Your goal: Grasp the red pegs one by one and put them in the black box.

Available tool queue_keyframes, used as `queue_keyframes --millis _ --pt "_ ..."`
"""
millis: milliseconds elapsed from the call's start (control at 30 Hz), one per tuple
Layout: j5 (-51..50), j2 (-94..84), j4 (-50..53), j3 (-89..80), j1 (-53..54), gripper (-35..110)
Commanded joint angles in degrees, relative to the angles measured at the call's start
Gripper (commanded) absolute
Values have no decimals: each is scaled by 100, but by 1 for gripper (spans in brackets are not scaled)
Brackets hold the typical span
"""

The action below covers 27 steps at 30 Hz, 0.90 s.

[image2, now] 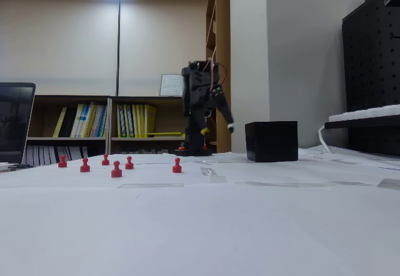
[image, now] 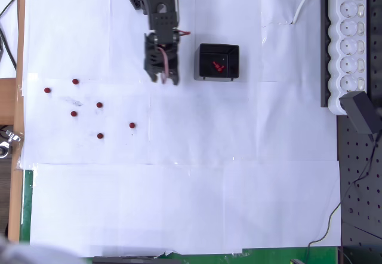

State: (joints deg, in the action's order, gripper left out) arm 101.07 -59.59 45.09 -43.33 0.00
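Just left of the small square glossy black plastic box [image: 219, 61] holding red pegs [image: 218, 67], the black two-finger gripper [image: 167, 79] hangs empty, opening unclear, six small red pegs [image: 99, 105] scattered on white paper [image: 179, 204].

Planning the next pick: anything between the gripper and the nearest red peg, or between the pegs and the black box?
Nothing visible. In the overhead view, bare white paper lies between the gripper and the nearest red peg. The way from the pegs to the black box is open too, apart from the arm itself standing left of the box.
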Motion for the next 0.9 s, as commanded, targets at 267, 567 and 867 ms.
queue_keyframes --millis 267,567,867 --pt "-1846 782 -2918 2145 3059 20" --pt "-1415 -976 -5449 1960 3858 20" --pt "-1362 -2698 -6697 1327 3981 19"
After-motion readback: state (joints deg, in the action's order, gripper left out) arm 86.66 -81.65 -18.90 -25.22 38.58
